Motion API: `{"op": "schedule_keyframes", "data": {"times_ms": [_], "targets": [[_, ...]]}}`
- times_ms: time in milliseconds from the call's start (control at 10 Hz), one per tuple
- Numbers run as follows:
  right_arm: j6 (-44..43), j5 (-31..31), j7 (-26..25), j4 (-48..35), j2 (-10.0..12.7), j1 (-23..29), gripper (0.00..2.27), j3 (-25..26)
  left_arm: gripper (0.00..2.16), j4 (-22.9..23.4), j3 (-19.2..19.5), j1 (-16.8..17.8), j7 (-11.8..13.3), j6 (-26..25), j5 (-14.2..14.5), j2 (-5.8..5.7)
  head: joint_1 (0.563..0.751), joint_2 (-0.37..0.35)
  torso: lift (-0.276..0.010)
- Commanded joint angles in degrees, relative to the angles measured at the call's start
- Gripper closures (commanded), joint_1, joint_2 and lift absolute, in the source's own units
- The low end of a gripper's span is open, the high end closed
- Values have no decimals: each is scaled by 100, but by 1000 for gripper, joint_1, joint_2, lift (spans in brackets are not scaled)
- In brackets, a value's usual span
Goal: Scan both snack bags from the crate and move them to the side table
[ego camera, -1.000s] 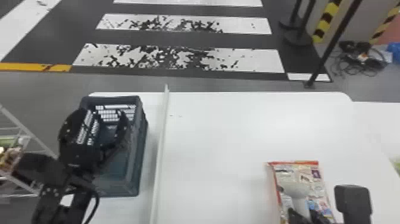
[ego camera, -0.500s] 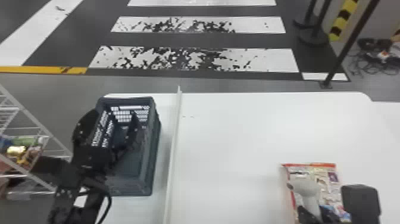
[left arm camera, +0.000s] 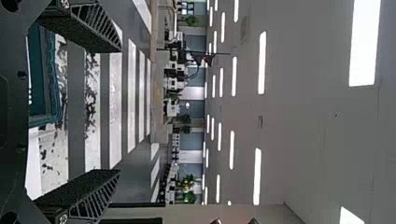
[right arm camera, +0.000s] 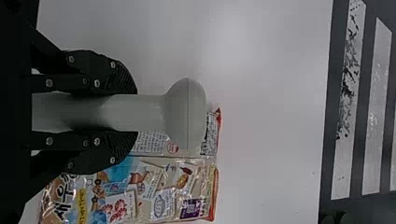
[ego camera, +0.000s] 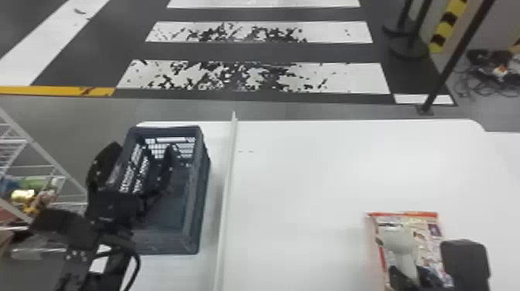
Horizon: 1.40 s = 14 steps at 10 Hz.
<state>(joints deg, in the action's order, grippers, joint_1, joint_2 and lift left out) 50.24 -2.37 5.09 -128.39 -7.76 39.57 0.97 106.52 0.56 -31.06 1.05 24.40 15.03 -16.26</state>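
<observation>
One snack bag lies out of the crate, flat on the white counter at the lower right of the head view. The crate stands at the left of that view, beside a thin pale rail that runs up the white surface. In the right wrist view the right gripper is clamped around the handle of a grey scanner, whose rounded head overlaps the bag's printed side in the lower left of the frame. The left gripper is at the crate, left of centre in the head view; its fingers are spread wide, with nothing gripped between them.

So the job looks partway through: this bag is outside the crate and seems to be at its scanning step, though whether its code has been read cannot be told. Nor can it be told whether the second bag has been dealt with; part of the crate's inside is hidden by the left arm. What is left, by this reckoning, is a confirmed scan of this bag, its placing on the side table if the counter under it is not that table, and the same for the second bag if it has not been handled.
</observation>
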Motion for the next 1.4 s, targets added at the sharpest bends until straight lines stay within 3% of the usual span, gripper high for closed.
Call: {"op": "schedule_keyframes", "data": {"times_ms": [0, 500, 800, 1100, 1300], "targets": [[-71, 0, 1, 139, -15, -37, 2243, 0, 66, 9, 5, -14, 0, 24, 0, 0, 695, 67, -29], [-176, -44, 10, 104, -24, -37, 2243, 44, 66, 18, 23, -23, 0, 95, 0, 9, 695, 66, -29], [-194, -466, 10, -98, -147, -81, 2243, 747, 66, 53, 23, -31, 9, 95, 0, 9, 695, 38, -29], [228, -835, 89, 227, -358, -758, 2243, 1450, 66, 97, -4, -31, 9, 60, -35, 17, 695, -62, -29], [52, -1099, 572, 1106, -533, -1426, 2243, 1819, 66, 202, 5, -93, 0, -28, -70, 17, 695, -132, -29]]}}
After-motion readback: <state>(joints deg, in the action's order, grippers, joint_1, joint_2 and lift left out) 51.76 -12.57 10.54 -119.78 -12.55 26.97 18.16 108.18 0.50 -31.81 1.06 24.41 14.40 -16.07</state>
